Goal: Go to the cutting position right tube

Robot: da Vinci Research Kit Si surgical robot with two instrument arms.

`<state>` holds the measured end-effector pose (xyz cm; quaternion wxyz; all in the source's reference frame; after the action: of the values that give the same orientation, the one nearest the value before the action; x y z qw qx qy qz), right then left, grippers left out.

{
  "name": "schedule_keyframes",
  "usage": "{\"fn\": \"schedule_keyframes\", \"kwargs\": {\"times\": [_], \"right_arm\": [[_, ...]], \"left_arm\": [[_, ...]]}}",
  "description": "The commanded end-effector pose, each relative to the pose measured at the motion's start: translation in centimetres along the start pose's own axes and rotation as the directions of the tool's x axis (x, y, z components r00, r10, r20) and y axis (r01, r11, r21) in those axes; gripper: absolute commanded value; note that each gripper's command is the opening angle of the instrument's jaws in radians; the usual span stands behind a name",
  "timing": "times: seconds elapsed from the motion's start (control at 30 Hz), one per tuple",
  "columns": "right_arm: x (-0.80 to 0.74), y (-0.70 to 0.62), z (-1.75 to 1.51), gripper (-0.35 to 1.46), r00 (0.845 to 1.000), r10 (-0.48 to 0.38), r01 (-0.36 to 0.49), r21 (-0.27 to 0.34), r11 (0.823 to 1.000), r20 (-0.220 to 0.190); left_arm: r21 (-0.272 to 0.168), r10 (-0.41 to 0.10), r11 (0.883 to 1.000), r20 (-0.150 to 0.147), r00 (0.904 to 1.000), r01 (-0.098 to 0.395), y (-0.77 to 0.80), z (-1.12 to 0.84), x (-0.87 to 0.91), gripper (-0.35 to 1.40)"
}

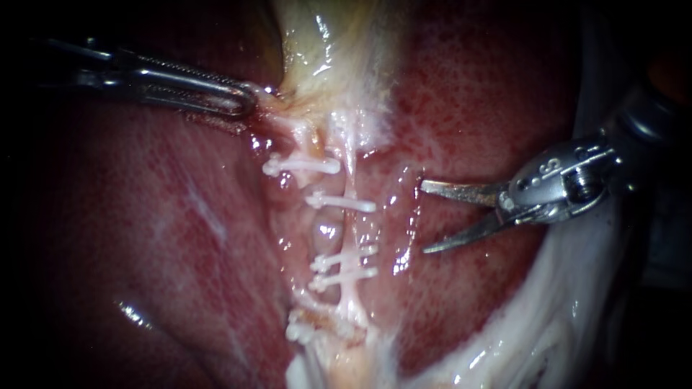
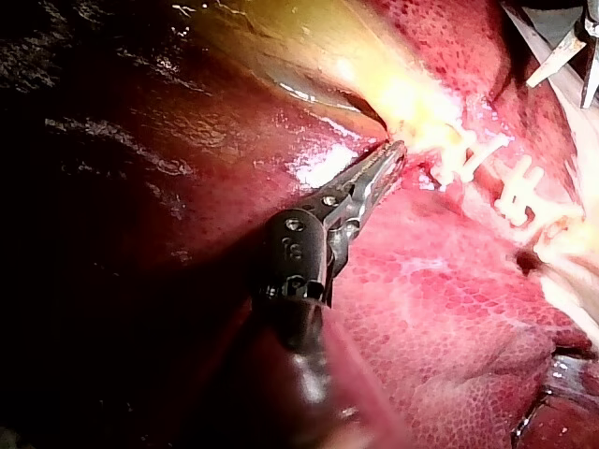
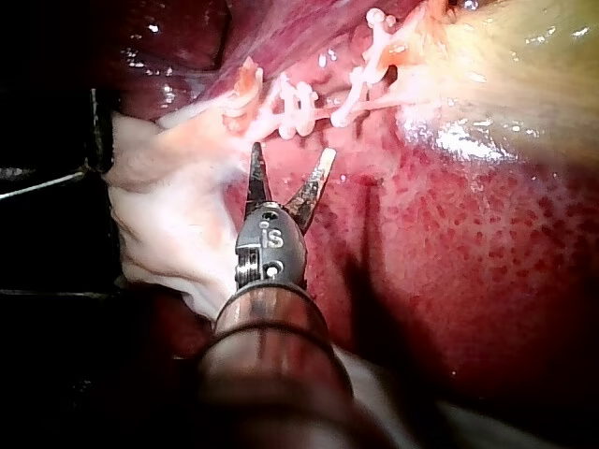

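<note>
My left instrument (image 1: 249, 101), a slim grey metal shaft with two long ridged jaws, was clenched on the narrow end of the pale yellowish gallbladder (image 1: 324, 43). Both jaws lay on a fold of its whitish tissue, and a thin strand ran stretched from there toward the clips.

My right instrument (image 1: 424, 217), a silver shaft that ended in two narrow pointed blades, was released. The blades stood apart with a clear gap and there was nothing between them. They hung over the dark red, mottled liver (image 1: 180, 238), near the tubes but apart from them, with the tips pointing at the tubes.

The right tube (image 1: 351, 230), a thin whitish cord, lay in the furrow at the middle of the liver and ran away from the gallbladder. Several small white plastic clips (image 1: 342, 202) crossed it. Just beside it, on the side of my left instrument, lay a thicker pink tube (image 1: 326, 232). My open blades were about level with the stretch of the right tube between the upper clips and the lower pair. A broad band of white fatty tissue (image 1: 548, 338) lay beside my right instrument.
</note>
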<state>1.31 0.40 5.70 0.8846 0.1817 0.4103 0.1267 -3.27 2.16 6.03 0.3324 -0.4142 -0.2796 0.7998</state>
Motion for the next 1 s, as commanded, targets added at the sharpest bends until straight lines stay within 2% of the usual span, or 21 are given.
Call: {"fn": "schedule_keyframes", "kwargs": {"times": [0.03,0.13,0.3,0.4,0.57,0.67,0.77,1.0], "right_arm": [[0.0,0.0,0.0,1.42,1.0,-0.001,0.001,0.001,1.0,0.0],[0.0,0.0,0.0,1.42,1.0,-0.001,0.001,0.004,1.0,-0.001],[0.0,-0.01,0.0,1.42,1.0,-0.001,0.001,0.01,1.0,-0.002],[0.01,-0.01,0.0,1.42,1.0,-0.001,0.001,0.016,1.0,-0.003],[0.04,-0.04,0.03,1.42,1.0,0.0,0.0,0.048,0.999,-0.012],[0.11,-0.05,0.09,1.42,1.0,0.005,-0.002,0.127,0.992,-0.026],[0.18,-0.04,0.19,1.42,0.998,0.06,-0.054,0.19,0.98,-0.026],[0.22,0.01,0.37,1.42,0.979,0.202,-0.197,0.264,0.944,0.009]], "left_arm": [[-0.002,-0.001,1.0,0.002,1.0,0.002,0.01,-0.04,0.02,-0.35],[-0.003,-0.007,1.0,0.0,1.0,0.007,0.05,-0.26,0.14,-0.35],[0.031,-0.024,0.999,-0.048,0.9985,0.026,0.15,-0.9,0.34,-0.35],[0.04,-0.022,0.999,-0.061,0.9979,0.025,0.17,-1.1,0.4,-0.35],[0.048,-0.023,0.999,-0.07,0.9973,0.026,0.23,-1.11,0.43,-0.35],[0.053,-0.017,0.998,-0.071,0.9973,0.021,0.26,-1.11,0.43,-0.35],[0.055,-0.012,0.998,-0.071,0.9974,0.016,0.29,-1.12,0.44,-0.35],[0.058,-0.008,0.998,-0.072,0.9974,0.012,0.35,-1.12,0.45,-0.35]]}}
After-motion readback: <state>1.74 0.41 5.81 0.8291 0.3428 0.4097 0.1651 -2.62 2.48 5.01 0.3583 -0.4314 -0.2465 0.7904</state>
